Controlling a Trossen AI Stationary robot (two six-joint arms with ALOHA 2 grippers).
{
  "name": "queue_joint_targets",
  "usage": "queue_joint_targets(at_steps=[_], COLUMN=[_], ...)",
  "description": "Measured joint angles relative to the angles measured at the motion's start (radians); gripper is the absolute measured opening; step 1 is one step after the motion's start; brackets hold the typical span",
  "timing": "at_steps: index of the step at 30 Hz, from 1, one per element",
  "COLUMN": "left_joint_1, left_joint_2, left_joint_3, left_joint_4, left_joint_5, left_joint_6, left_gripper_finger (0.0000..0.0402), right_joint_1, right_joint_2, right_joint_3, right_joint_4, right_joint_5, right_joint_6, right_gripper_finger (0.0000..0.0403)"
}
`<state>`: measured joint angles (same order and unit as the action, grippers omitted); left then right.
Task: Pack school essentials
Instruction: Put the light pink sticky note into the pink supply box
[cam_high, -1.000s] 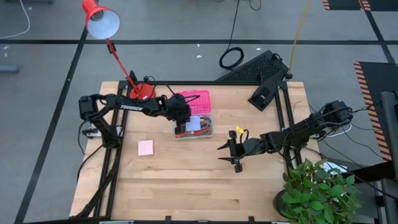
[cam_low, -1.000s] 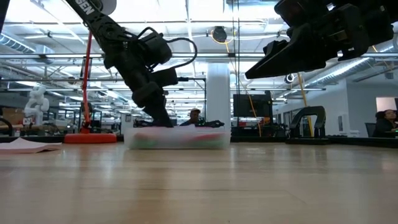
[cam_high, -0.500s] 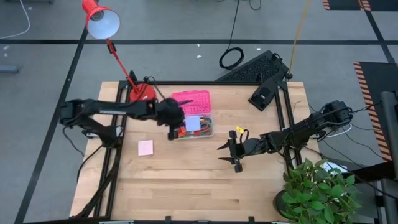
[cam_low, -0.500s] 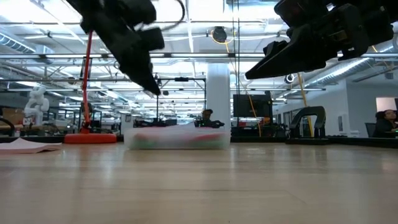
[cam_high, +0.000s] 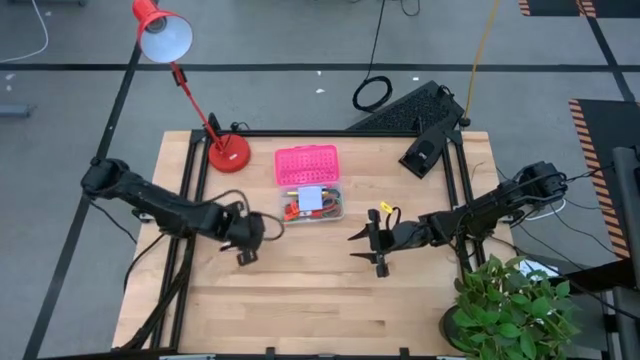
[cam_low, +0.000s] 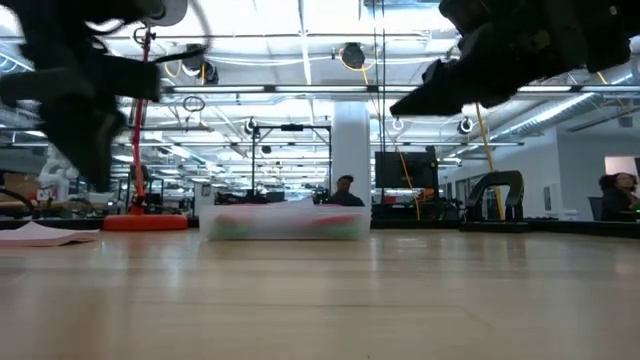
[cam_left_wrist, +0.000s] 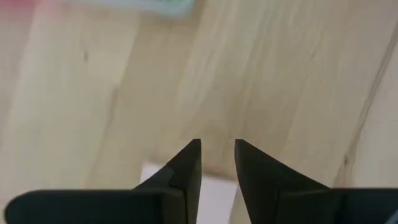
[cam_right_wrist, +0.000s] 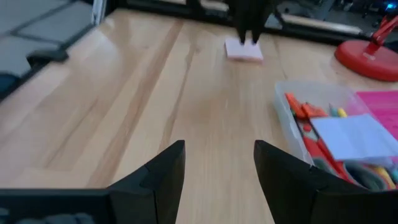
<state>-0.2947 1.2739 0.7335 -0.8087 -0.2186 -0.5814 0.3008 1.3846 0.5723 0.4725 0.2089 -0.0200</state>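
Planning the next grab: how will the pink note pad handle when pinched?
Pink note pad lies flat and thin on the table, so probably hard to get under. Looks like paper: likely light, may flex.

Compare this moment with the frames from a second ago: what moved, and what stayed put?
The left gripper left the clear box and swung out over the pink note pad, which it now hides from above; its fingers are nearly closed. The right gripper, the box and the red lamp stayed put.
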Motion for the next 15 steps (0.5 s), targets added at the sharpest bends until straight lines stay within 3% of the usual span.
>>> queue_joint_targets(at_steps=[9, 15], left_joint_1=[-0.165, -0.263], left_joint_2=[-0.063, -0.113], left_joint_3=[-0.045, -0.062], left_joint_4=[-0.209, -0.306], left_joint_5=[-0.087, -0.096], left_joint_6=[-0.428, -0.599], left_gripper_finger=[0.0072, 0.0029], right_joint_1=[0.0, 0.0], right_joint_2=[0.0, 0.0], right_joint_3=[0.0, 0.0], right_joint_4=[0.081, 0.094], right_joint_5=[0.004, 0.006], right_joint_6=[0.005, 0.016], right_gripper_finger=[0.0185, 0.0185])
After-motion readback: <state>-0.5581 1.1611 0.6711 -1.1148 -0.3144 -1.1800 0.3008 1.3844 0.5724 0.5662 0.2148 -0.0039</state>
